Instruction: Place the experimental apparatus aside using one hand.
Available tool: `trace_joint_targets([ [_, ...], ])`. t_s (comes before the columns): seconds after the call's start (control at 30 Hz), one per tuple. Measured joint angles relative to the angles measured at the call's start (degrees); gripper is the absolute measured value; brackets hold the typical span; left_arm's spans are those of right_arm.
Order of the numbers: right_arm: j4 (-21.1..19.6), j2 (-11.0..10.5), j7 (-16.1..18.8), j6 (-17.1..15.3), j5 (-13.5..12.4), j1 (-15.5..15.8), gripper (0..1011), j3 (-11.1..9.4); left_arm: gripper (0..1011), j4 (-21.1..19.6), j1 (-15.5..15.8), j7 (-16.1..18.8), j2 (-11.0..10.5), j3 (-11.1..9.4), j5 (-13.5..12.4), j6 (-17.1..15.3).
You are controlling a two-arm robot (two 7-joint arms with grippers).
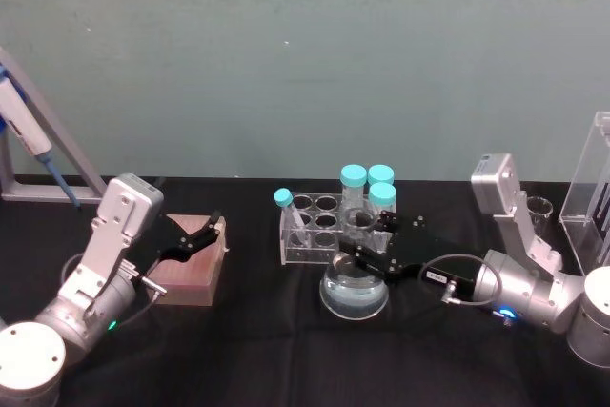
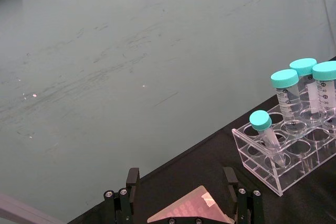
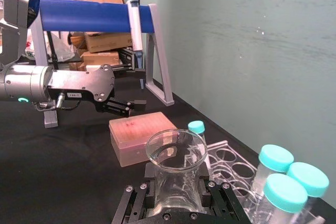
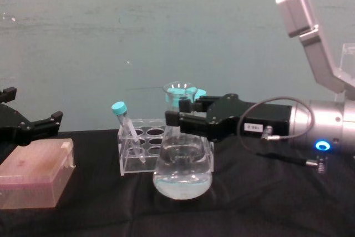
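Right pincer [image 1: 367, 256] pinching the conical flask [image 1: 355, 295] at its neck — flask just above the black counter [image 1: 257, 340], just near of the tube rack [image 1: 319, 226].

Chest view: flask [image 4: 183, 176] base a little above the counter. Left pincer [image 1: 195, 235] — spread above the pink box [image 1: 195, 269], left.

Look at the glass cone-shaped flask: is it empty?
No, the clear glass conical flask has clear liquid pooled in its wide bottom, while the right gripper closes around its neck.

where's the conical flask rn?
The conical flask is held just above mid-table in the head view, just in front of the clear tube rack. The right gripper has its fingers on either side of the flask's neck.
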State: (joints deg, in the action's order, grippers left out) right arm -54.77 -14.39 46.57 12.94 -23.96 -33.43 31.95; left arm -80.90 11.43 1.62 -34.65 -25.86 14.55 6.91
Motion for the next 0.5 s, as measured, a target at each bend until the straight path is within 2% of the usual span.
trace_joint_targets([
  [0.5, -5.26, -4.21, -3.56, -2.57, -1.25, 3.2, 458, -1.66, 1000, 0.0, 0.0, 0.0, 0.0, 0.0, 0.0, 0.0],
])
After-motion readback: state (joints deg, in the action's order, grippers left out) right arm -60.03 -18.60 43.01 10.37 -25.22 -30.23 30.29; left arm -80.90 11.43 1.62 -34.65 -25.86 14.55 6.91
